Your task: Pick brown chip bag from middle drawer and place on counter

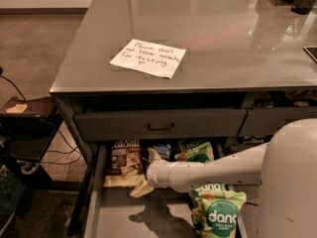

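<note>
So the brown chip bag [124, 160] is lying flat on its back at the left rear of the middle drawer [124, 217], label up, top edge tucked under the closed drawer with the bar handle [161, 124] above it. That's probably why the arm comes in low and sideways from the right rather than straight down: there isn't much room overhead. The gripper [144, 172] sits right at the bag's right edge with its jaws spread apart, one above and one below, holding nothing. It looks lined up to pinch the side of the bag. The green dang bags [218, 214] crowd the right half and the arm reaches across them, so they could get nudged. The counter [223, 38] has plenty of bare room beside the handwritten note [148, 58] for the drop-off.
</note>
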`<state>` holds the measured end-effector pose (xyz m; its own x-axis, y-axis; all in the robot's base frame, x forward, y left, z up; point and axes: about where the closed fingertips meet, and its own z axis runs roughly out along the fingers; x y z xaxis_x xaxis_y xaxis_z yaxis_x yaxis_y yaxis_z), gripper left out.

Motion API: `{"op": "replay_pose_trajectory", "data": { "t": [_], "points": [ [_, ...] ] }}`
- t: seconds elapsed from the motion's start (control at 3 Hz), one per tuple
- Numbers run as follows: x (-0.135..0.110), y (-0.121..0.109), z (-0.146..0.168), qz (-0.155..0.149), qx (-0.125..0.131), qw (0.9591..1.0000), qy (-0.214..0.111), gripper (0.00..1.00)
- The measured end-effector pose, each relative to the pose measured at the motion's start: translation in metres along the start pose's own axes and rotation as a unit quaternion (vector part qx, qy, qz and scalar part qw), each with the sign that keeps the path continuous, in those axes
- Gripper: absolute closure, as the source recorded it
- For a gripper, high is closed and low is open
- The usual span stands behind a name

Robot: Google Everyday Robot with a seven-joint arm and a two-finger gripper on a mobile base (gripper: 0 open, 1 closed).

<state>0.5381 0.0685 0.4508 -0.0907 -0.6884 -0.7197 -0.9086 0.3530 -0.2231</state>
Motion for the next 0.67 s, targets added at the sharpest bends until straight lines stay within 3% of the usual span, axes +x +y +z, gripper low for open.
{"op": "replay_pose_trajectory", "data": {
  "t": [0.67],
  "points": [
    [0.014, -0.019, 0.054, 0.007, 0.016, 0.9991, -0.039, 0.00]
  ]
}}
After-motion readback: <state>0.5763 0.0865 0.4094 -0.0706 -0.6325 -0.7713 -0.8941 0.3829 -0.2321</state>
